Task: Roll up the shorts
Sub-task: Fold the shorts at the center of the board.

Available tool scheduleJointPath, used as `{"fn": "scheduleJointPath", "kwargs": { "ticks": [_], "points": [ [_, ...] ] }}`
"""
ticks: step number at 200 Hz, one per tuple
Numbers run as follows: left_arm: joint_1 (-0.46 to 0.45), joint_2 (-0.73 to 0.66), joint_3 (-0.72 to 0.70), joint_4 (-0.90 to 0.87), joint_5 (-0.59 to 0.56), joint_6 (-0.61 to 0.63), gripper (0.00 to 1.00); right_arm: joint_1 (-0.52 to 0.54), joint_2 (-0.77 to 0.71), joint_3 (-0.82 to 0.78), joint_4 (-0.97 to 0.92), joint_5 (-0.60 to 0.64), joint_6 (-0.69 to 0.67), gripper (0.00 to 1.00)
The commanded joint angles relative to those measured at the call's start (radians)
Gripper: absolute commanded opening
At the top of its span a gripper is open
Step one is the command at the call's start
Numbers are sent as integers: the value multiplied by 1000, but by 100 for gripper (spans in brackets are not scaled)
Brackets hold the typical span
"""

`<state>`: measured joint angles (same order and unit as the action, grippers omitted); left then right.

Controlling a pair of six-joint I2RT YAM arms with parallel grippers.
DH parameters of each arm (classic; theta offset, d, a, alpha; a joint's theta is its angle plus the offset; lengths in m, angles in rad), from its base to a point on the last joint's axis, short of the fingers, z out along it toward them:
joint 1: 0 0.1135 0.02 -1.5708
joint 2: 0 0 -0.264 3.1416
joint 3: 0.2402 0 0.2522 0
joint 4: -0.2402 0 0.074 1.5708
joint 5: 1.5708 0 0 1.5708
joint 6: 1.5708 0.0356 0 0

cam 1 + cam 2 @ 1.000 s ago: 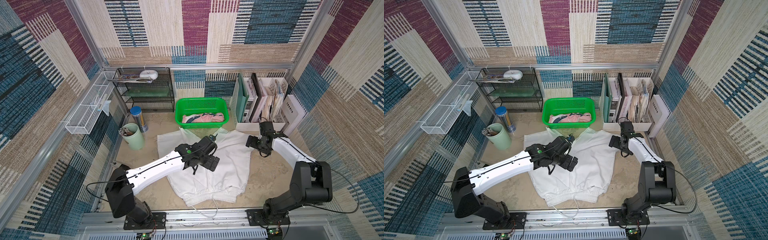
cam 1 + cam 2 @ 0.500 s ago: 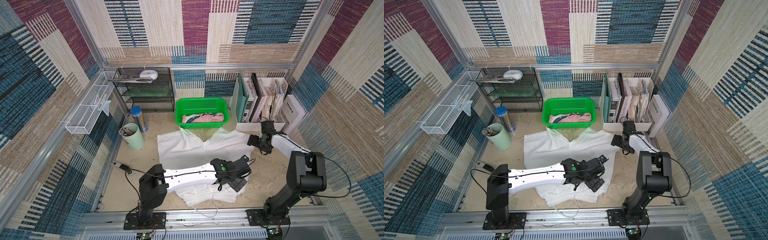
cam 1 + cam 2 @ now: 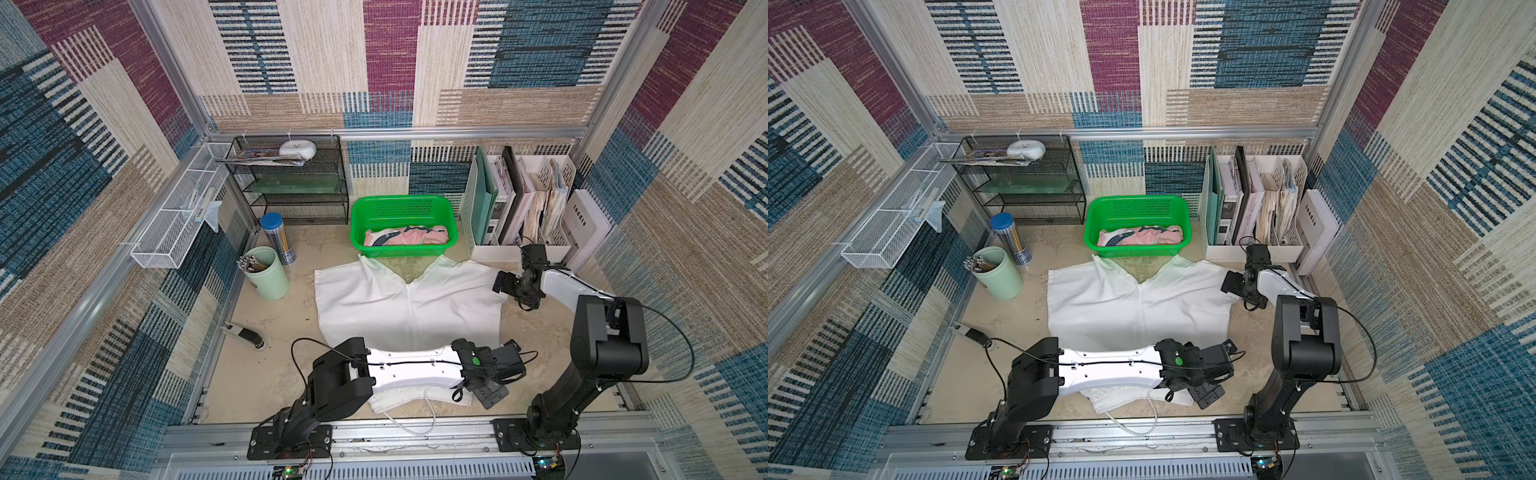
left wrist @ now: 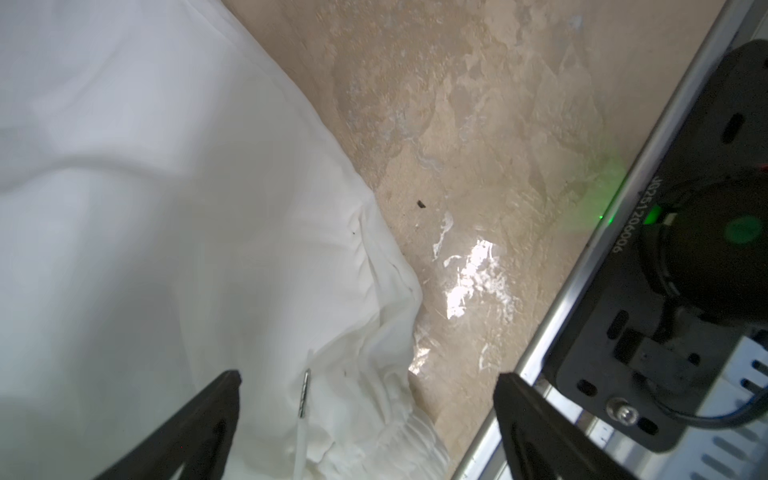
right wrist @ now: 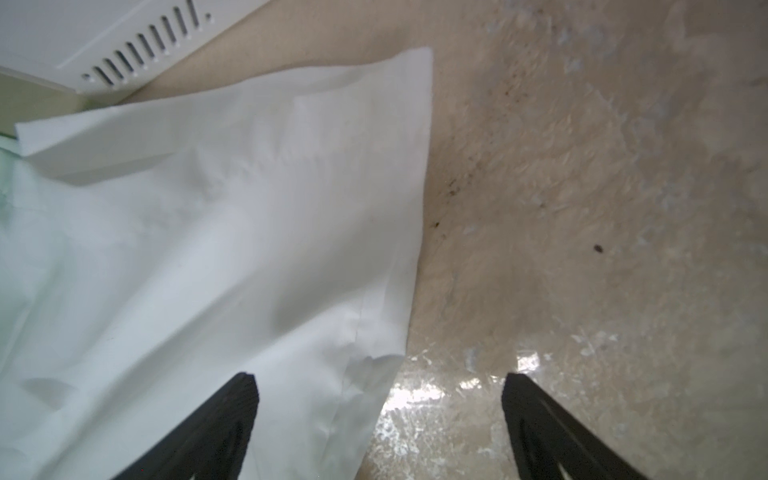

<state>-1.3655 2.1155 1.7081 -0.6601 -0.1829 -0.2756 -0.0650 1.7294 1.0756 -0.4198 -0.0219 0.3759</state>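
The table is a mottled beige slab, shiny in patches. White shorts lie flat at the centre of both top views, legs toward the top of the frame and the gathered waist at the lower edge. Their drawstring loops down over the front rail. Just above the legs stands a green basket. A black mesh rack is at upper left and a white file box at upper right. On the left are a mint cup, a blue-lidded canister and a small black-and-white gadget.
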Motion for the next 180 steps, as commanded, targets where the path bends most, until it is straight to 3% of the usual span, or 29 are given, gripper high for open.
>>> {"fn": "scheduleJointPath", "kwargs": {
  "ticks": [1,81,132,154,180],
  "points": [
    [-1,27,13,-16,12,16,95,-4,13,1,19,-19,-5,97],
    [6,136,85,-98,60,17,70,-9,70,9,37,-40,-11,96],
    [22,149,73,-116,95,-4,35,-9,101,26,29,-49,-19,87],
    [26,159,79,-119,113,-3,29,-9,107,24,20,-15,-15,83],
    [28,167,85,-119,127,2,11,-8,126,33,-3,17,-30,76]
  ]
}}
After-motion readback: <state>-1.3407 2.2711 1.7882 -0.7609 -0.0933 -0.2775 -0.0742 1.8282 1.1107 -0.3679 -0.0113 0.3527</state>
